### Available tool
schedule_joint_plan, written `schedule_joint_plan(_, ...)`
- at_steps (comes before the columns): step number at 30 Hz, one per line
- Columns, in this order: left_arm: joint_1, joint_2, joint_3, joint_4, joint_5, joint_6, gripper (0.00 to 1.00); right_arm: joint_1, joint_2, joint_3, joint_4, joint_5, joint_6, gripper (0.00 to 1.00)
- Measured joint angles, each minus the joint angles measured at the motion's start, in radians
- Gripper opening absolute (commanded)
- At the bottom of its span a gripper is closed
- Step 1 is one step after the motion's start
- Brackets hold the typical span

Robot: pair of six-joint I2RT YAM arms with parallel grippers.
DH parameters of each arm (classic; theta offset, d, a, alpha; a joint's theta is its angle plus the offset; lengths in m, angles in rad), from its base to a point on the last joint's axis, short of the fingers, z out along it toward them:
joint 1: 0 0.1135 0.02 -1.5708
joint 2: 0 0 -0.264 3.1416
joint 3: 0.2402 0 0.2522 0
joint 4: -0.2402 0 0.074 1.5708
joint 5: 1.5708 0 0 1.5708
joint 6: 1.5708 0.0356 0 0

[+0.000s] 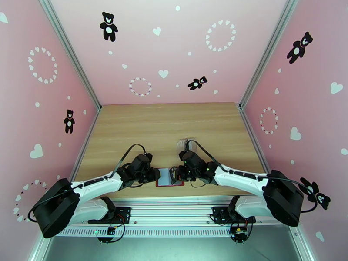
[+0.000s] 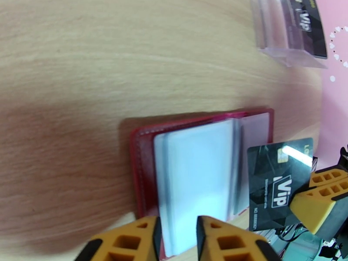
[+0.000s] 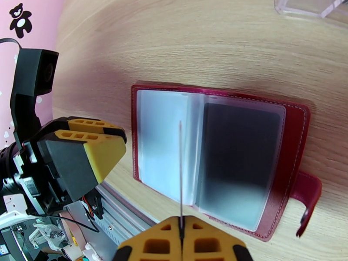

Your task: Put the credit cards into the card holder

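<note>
my right jaws are clamped on one edge of the black vip card point(image 2: 278, 179), which i reckon is light, stiff and slick, held edge-on above the open card holder point(image 3: 296, 140) lying flat on the tabletop point(image 2: 108, 61); my left jaws stand slightly apart over its floppy sleeves point(image 2: 195, 170).
</note>
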State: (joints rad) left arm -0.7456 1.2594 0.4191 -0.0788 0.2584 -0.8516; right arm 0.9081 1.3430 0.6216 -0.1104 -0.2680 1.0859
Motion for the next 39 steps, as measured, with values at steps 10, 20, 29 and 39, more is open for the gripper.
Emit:
schedule_joint_plan(10, -0.004, 0.049, 0.0, 0.04, 0.0, 0.0, 0.25, 0.002, 0.028, 0.0, 0.016, 0.012, 0.003, 0.0)
schedule_joint_plan(20, -0.004, 0.058, 0.0, 0.048, 0.0, 0.0, 0.23, 0.002, 0.046, -0.002, 0.034, 0.016, 0.004, 0.0)
schedule_joint_plan(29, -0.004, 0.058, 0.0, 0.048, 0.0, 0.0, 0.23, 0.002, 0.053, -0.01, 0.042, 0.024, 0.011, 0.0)
schedule_joint_plan(39, -0.004, 0.059, 0.0, 0.048, 0.0, 0.0, 0.23, 0.002, 0.083, -0.011, 0.072, 0.027, 0.015, 0.0)
